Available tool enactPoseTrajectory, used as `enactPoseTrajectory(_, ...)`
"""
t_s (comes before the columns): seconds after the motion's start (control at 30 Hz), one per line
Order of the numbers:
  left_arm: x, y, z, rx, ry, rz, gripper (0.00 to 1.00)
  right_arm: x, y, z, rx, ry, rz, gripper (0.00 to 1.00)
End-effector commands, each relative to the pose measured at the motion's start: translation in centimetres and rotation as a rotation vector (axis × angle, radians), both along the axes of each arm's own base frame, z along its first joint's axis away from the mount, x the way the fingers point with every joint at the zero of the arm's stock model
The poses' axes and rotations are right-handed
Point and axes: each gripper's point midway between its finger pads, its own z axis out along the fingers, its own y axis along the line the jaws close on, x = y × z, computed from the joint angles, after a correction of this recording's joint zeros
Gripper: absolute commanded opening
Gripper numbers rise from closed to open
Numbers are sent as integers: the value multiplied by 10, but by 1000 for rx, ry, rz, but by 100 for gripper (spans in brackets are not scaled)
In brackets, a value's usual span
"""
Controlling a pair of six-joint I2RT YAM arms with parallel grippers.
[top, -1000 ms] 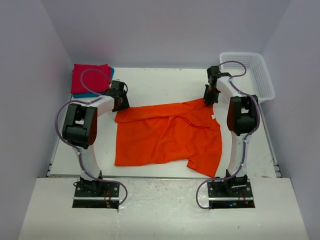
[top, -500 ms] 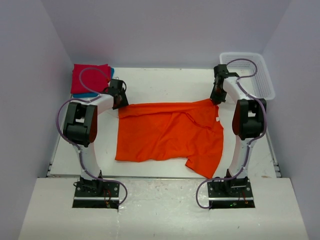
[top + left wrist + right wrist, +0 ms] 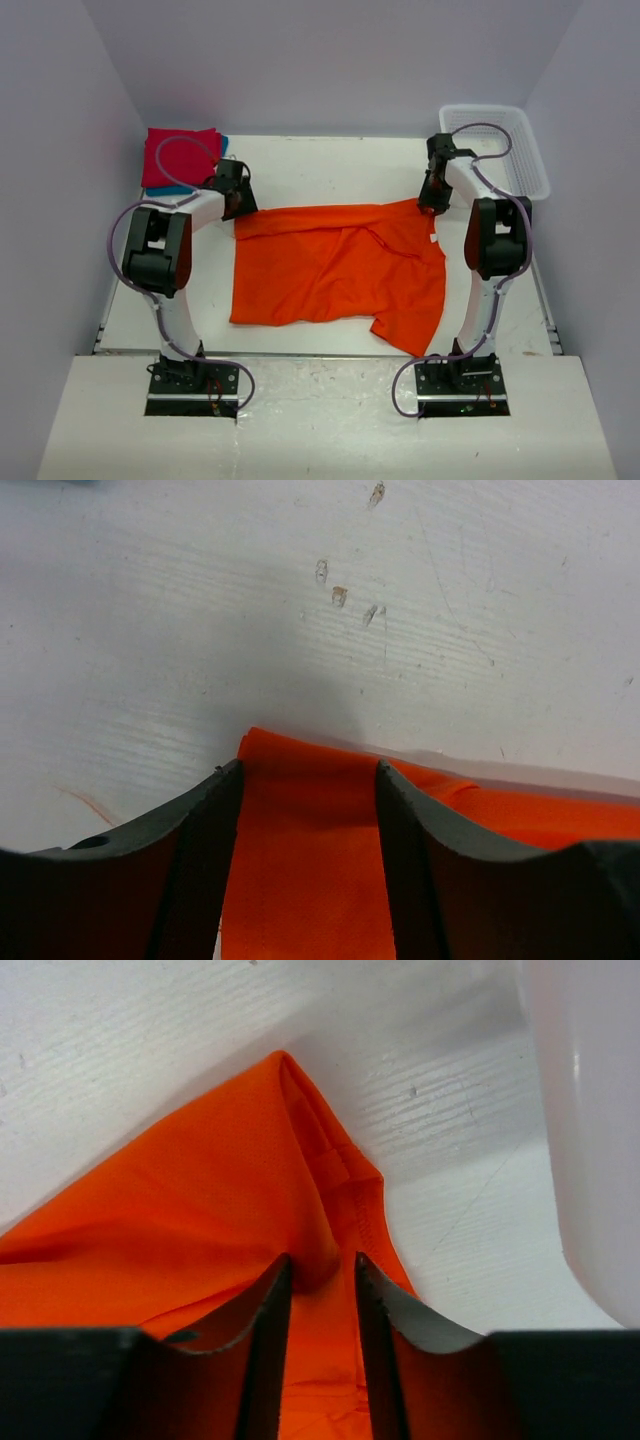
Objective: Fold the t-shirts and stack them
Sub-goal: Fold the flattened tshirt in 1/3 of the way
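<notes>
Edges of blue t-shirt (image 3: 224,147) peek from under folded red t-shirt (image 3: 183,158).

Two arms, same look: left arm (image 3: 160,255) at left of frame, right arm (image 3: 493,240) at right. White round tubes, chunky black joints. Thin purple cable (image 3: 187,138) looping along each one, bottom to top. Flat black base plates (image 3: 195,384) at the bottom edge of the surface. Small black left end effector (image 3: 243,208) and right end effector (image 3: 430,205) at the tips. Close up, dark grey fingers (image 3: 150,825), curved, with tiny teeth along the inner edges.
</notes>
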Motion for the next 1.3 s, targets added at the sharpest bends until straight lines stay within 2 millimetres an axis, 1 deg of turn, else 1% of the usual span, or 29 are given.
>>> enactPoseTrajectory(0.0, 2, 8, 38, -1, -84, 3, 58, 1, -1, 14, 4, -44, -1, 36)
enactPoseTrajectory(0.03, 1, 8, 43, -3, -98, 0, 60, 2, -1, 23, 3, -67, 0, 38)
enactPoseTrajectory(0.07, 2, 6, 56, -11, -127, -6, 60, 0, 0, 24, 2, -75, -1, 42)
enactPoseTrajectory(0.1, 2, 4, 60, -13, -137, -13, 61, 0, -1, 29, 1, -85, -3, 43)
enactPoseTrajectory(0.13, 2, 3, 69, -17, -157, -16, 63, -1, 0, 39, -3, -107, -2, 44)
enactPoseTrajectory(0.17, 2, 2, 74, -17, -166, -19, 63, -4, 1, 41, -5, -110, 3, 47)
enactPoseTrajectory(0.2, -1, -1, 75, -16, -164, -26, 64, -6, 6, 45, 1, -118, 17, 49)
enactPoseTrajectory(0.23, -1, -2, 82, -15, -180, -29, 67, -8, 8, 48, 2, -121, 25, 50)
enactPoseTrajectory(0.3, -6, -4, 83, -8, -178, -32, 68, -13, 15, 56, 2, -135, 47, 52)
enactPoseTrajectory(0.33, -7, -4, 85, -9, -181, -33, 68, -15, 26, 59, 2, -142, 71, 52)
enactPoseTrajectory(0.37, -8, -6, 84, -9, -181, -36, 68, -17, 31, 62, 7, -150, 89, 53)
enactPoseTrajectory(0.43, -13, -7, 80, -9, -168, -44, 66, -19, 39, 67, -13, -160, 107, 63)
enactPoseTrajectory(0.5, -19, -7, 74, -6, -151, -45, 65, -22, 43, 71, -13, -176, 115, 76)
enactPoseTrajectory(0.6, -26, -9, 72, -13, -149, -48, 62, -27, 59, 72, 42, -188, 162, 77)
enactPoseTrajectory(0.63, -31, -9, 66, -14, -134, -49, 59, -28, 65, 70, 64, -187, 176, 76)
enactPoseTrajectory(0.67, -33, -11, 64, -21, -129, -55, 56, -30, 70, 65, 92, -181, 188, 73)
enactPoseTrajectory(0.7, -34, -14, 62, -27, -133, -64, 51, -32, 73, 62, 102, -176, 197, 65)
enactPoseTrajectory(0.73, -38, -16, 58, -37, -122, -73, 39, -33, 77, 59, 111, -171, 209, 16)
enactPoseTrajectory(0.77, -39, -18, 57, -44, -125, -81, 31, -36, 81, 53, 126, -163, 216, 0)
enactPoseTrajectory(0.8, -42, -20, 53, -51, -116, -90, 23, -38, 84, 50, 128, -161, 224, 0)
enactPoseTrajectory(0.83, -44, -23, 51, -64, -112, -100, 11, -39, 86, 46, 127, -153, 229, 0)
enactPoseTrajectory(0.87, -44, -24, 50, -67, -114, -101, 8, -40, 87, 42, 125, -145, 232, 0)
enactPoseTrajectory(0.93, -45, -27, 44, -67, -101, -107, 4, -42, 90, 33, 125, -122, 241, 0)
enactPoseTrajectory(1.0, -46, -27, 40, -63, -91, -108, 3, -44, 92, 27, 125, -104, 244, 0)
enactPoseTrajectory(1.27, -50, -21, 11, -27, -21, -88, 2, -55, 107, -2, 128, -39, 268, 0)
